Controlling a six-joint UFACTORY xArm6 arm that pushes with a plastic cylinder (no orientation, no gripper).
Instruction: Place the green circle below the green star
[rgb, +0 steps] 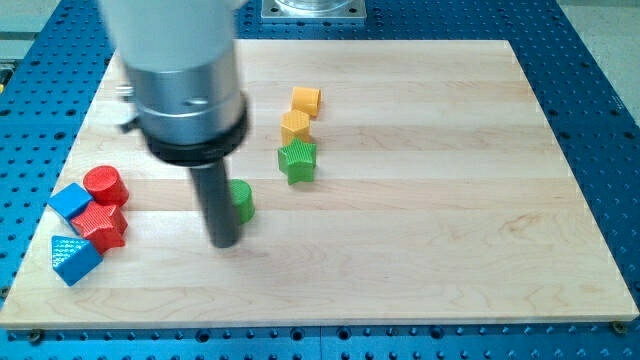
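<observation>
The green star (297, 160) lies on the wooden board (420, 200) a little left of its middle. The green circle (241, 200) lies below and to the left of the star, partly hidden behind my rod. My tip (225, 241) rests on the board just left of and below the green circle, touching or nearly touching its left side. The arm's grey body covers the view's upper left.
A yellow block (306, 100) and an orange-yellow block (295, 126) stand in a column just above the green star. At the board's left edge sit a red cylinder (104, 186), a red star (101, 224), a blue cube (70, 201) and a blue block (74, 258).
</observation>
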